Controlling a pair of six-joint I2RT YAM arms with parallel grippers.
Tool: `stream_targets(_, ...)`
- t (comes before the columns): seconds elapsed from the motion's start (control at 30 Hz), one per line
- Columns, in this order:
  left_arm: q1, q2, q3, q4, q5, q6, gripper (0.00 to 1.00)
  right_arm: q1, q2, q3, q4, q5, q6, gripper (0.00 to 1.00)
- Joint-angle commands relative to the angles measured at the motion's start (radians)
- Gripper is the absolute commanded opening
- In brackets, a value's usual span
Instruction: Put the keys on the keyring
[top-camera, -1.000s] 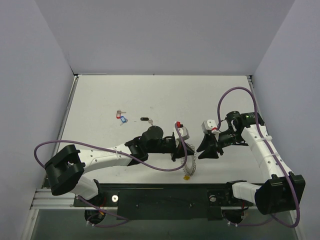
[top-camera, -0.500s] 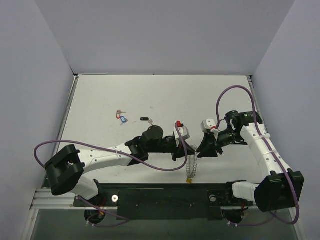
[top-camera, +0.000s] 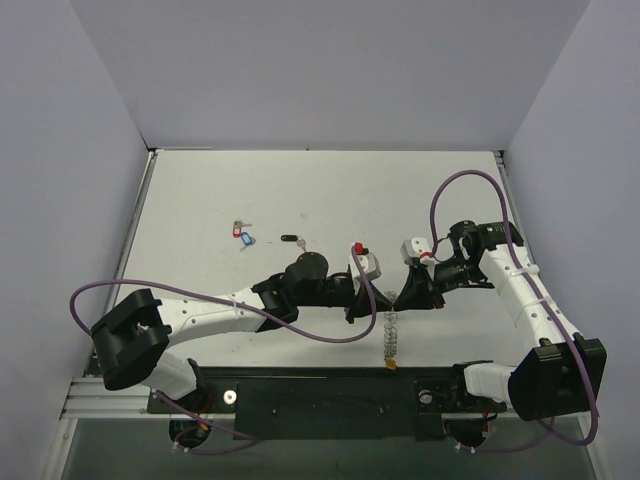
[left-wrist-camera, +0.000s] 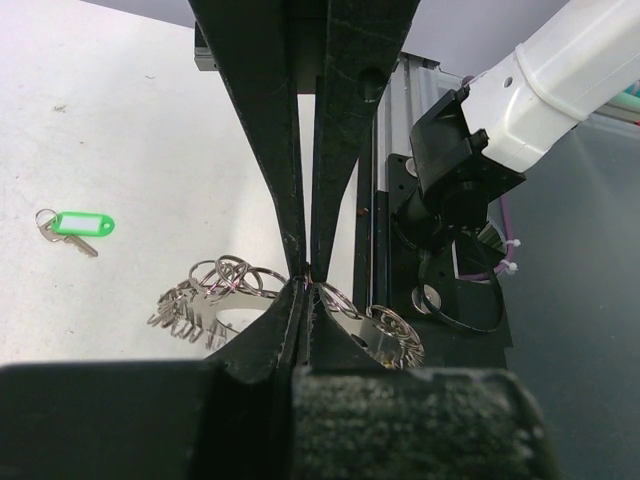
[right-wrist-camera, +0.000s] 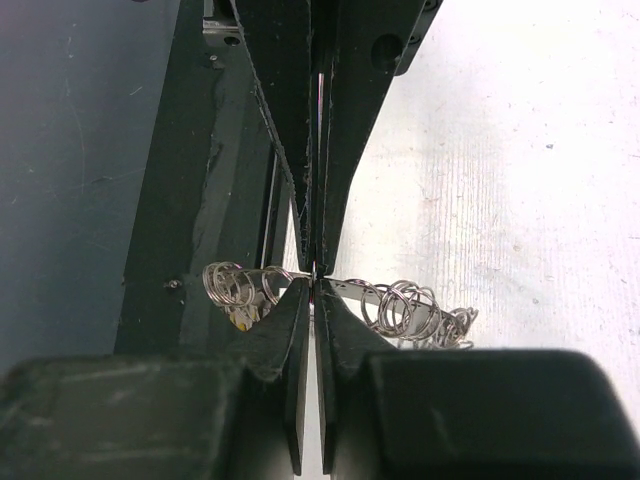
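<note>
Keyring (top-camera: 391, 335) pinched between both arms
I see left gripper (left-wrist-camera: 308, 275) and right gripper (right-wrist-camera: 314, 272) clamped on its thin rim; uneven pull could slip it free.

Left arm (top-camera: 210, 312), right arm (top-camera: 525, 295) angled inward, jaws clamped together

This is a robotics lab test cell. A bare white table (top-camera: 300, 190) is boxed in by plain pale-lilac walls (top-camera: 330, 70) at nine, twelve and three o'clock. At six o'clock an aluminium rail (top-camera: 100, 402) and a black plate (top-camera: 330, 392) carry two white-and-black robot arms, the left arm (top-camera: 200, 315) and the right arm (top-camera: 525, 295), each trailing purple cables (top-camera: 468, 178).
</note>
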Motion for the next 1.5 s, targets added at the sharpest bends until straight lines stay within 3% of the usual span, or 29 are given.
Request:
stream_targets(0.0, -0.002, -0.005, 0.052, 0.107, -0.005, -0.018, 0.0, 0.009, 0.002, -0.005, -0.045, -0.03, -0.005, 0.0)
stream_targets(0.07, -0.002, -0.005, 0.047, 0.12, -0.012, -0.028, 0.0, 0.009, 0.004, -0.003, -0.044, -0.031, 0.001, 0.02)
stream_targets(0.13, -0.002, -0.008, 0.043, 0.133, -0.017, -0.035, 0.0, 0.009, 0.004, -0.006, -0.044, -0.033, 0.001, 0.1)
stream_targets(0.23, -0.002, -0.013, 0.035, 0.138, -0.023, -0.038, 0.0, 0.009, -0.001, -0.009, -0.042, -0.031, 0.003, 0.11)
stream_targets(0.37, -0.002, -0.011, 0.037, 0.143, -0.025, -0.043, 0.0, 0.01, 0.004, -0.008, -0.039, -0.031, 0.004, 0.0)
stream_targets(0.63, 0.001, -0.002, 0.015, 0.175, -0.031, -0.069, 0.0, 0.01, -0.01, 0.014, -0.053, -0.036, 0.024, 0.0)
stream_targets(0.73, 0.013, 0.0, -0.031, 0.27, -0.029, -0.129, 0.0, 0.004, -0.013, 0.017, -0.055, -0.051, 0.03, 0.0)
stream_targets(0.8, 0.024, 0.001, -0.061, 0.34, -0.022, -0.173, 0.08, -0.002, -0.015, 0.015, -0.058, -0.06, 0.037, 0.0)
stream_targets(0.87, 0.033, 0.003, -0.081, 0.393, -0.019, -0.202, 0.23, -0.008, -0.015, 0.017, -0.056, -0.07, 0.041, 0.0)
stream_targets(1.0, 0.036, 0.001, -0.108, 0.446, -0.008, -0.221, 0.34, -0.02, -0.018, 0.014, -0.058, -0.082, 0.044, 0.0)
stream_targets(1.47, 0.039, 0.016, -0.152, 0.479, 0.015, -0.209, 0.42, -0.031, -0.015, 0.008, -0.058, -0.091, 0.047, 0.0)
